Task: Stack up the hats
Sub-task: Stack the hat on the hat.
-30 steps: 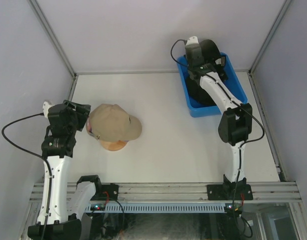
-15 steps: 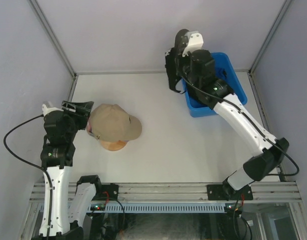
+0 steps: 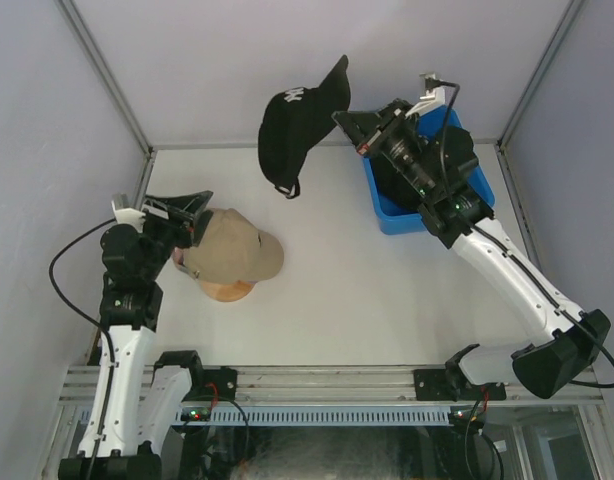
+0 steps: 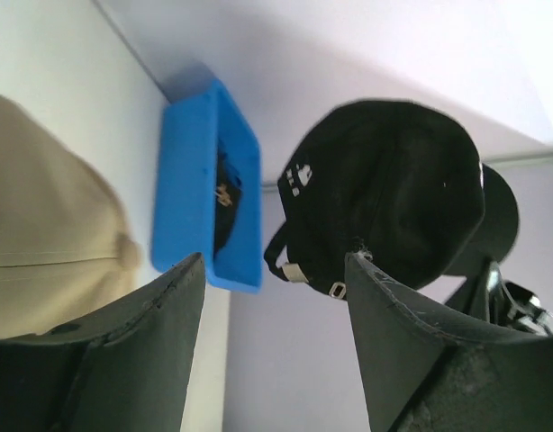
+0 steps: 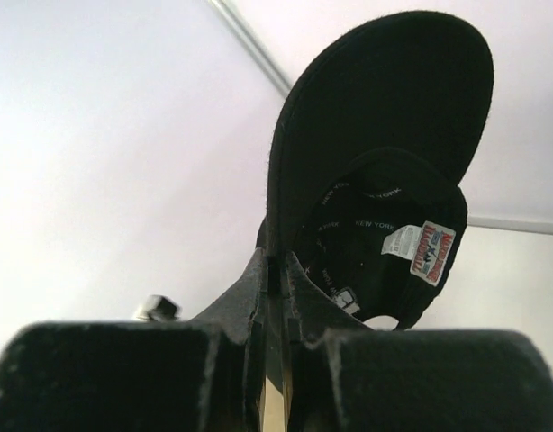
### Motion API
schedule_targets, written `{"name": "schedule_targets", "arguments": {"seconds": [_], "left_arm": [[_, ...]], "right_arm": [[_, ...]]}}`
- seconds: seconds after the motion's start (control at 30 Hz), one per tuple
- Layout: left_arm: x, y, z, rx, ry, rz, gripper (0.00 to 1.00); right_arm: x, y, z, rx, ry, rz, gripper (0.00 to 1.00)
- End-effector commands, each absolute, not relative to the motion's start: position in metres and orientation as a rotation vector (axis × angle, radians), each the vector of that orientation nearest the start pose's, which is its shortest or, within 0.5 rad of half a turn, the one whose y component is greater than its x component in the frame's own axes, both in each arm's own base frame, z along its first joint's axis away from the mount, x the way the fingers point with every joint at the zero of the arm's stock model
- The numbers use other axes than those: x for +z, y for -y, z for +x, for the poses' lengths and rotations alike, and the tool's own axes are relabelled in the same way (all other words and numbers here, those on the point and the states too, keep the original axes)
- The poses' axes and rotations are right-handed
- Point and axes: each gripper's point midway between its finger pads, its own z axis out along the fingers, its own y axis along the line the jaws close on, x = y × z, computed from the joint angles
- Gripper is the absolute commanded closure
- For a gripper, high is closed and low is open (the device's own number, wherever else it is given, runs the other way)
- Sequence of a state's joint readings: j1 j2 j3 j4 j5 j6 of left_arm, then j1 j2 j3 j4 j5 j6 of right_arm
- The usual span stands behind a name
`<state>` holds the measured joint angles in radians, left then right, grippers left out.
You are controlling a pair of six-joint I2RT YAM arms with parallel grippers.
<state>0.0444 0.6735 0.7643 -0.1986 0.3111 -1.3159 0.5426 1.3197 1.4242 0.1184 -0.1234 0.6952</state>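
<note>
A black cap with a small white mark hangs in the air over the back of the table. My right gripper is shut on its brim. The right wrist view shows the cap's underside and inner labels, with the brim pinched in my right gripper. A tan cap sits on another hat, and a pink edge peeks out beneath it. My left gripper stands open just left of the tan cap, holding nothing. Its wrist view shows the tan cap and the black cap.
A blue bin stands at the back right with something dark inside; it also shows in the left wrist view. Grey walls and metal frame posts close in the table on three sides.
My right arm has lifted the black cap out of the blue bin and swung it left, high over the table. My left gripper has shifted slightly up and right beside the tan cap.
</note>
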Motion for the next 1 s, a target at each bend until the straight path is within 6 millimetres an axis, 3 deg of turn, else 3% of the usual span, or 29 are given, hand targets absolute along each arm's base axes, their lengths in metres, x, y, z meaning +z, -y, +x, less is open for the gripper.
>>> {"name": "schedule_targets", "arguments": {"seconds": [0.0,0.2,0.37,0.77,0.97], "left_arm": [[0.372,0.11,0.272,-1.422,-1.485,-0.77,0.32],[0.399,0.136,0.259,-1.598,-1.46,-0.7,0.32],[0.409,0.143,0.255,-1.736,-1.396,-0.746,0.3],[0.427,0.106,0.255,-1.811,-1.048,-0.89,0.28],[0.423,0.098,0.251,-1.843,-0.974,-0.944,0.29]], "right_arm": [[0.565,-0.265,0.305,1.467,-1.133,0.032,1.0],[0.575,-0.274,0.301,1.557,-1.051,0.06,1.0],[0.571,-0.282,0.305,1.673,-1.015,0.103,1.0],[0.565,-0.283,0.305,2.018,-0.957,0.245,1.0],[0.562,-0.285,0.309,2.157,-0.911,0.321,1.0]]}}
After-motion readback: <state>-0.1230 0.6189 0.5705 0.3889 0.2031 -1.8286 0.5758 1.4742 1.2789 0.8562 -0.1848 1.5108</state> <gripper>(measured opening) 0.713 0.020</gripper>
